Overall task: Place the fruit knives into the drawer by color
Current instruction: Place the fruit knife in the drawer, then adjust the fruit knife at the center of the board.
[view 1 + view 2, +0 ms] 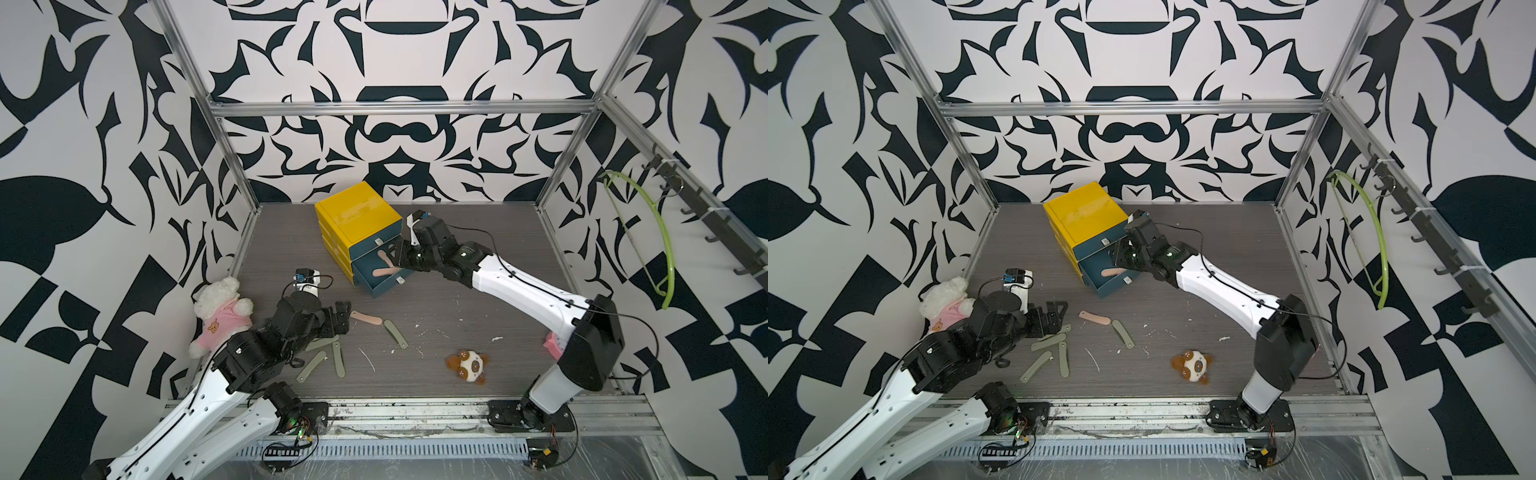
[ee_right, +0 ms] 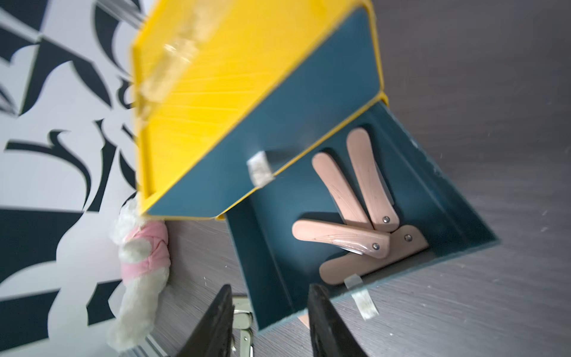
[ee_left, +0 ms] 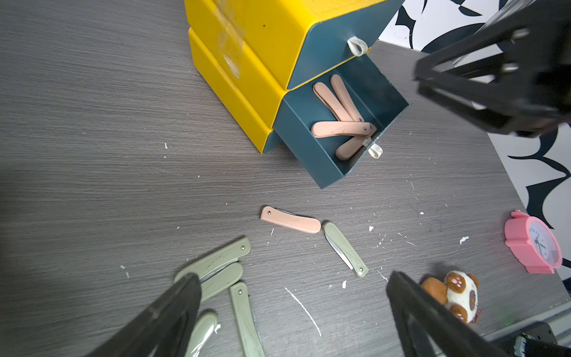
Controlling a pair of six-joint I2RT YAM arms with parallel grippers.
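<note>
Grey tabletop (image 1: 457, 316); peach knives (image 2: 340, 238) crisscross drawer (image 2: 272, 262), two lengthwise; left end effector (image 3: 292, 278), right end effector (image 2: 271, 289) released.

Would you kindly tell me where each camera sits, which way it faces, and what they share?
Top view: high behind the arms, looking down at the table; both arms show.
Top view: beside it, facing likewise; yellow cabinet, both arms.
Left wrist: on the left arm, facing the yellow cabinet; left pincer shows.
Right wrist: above the open drawer, looking in; right pincer shows.
Shared: both wrists see the pink knives.
</note>
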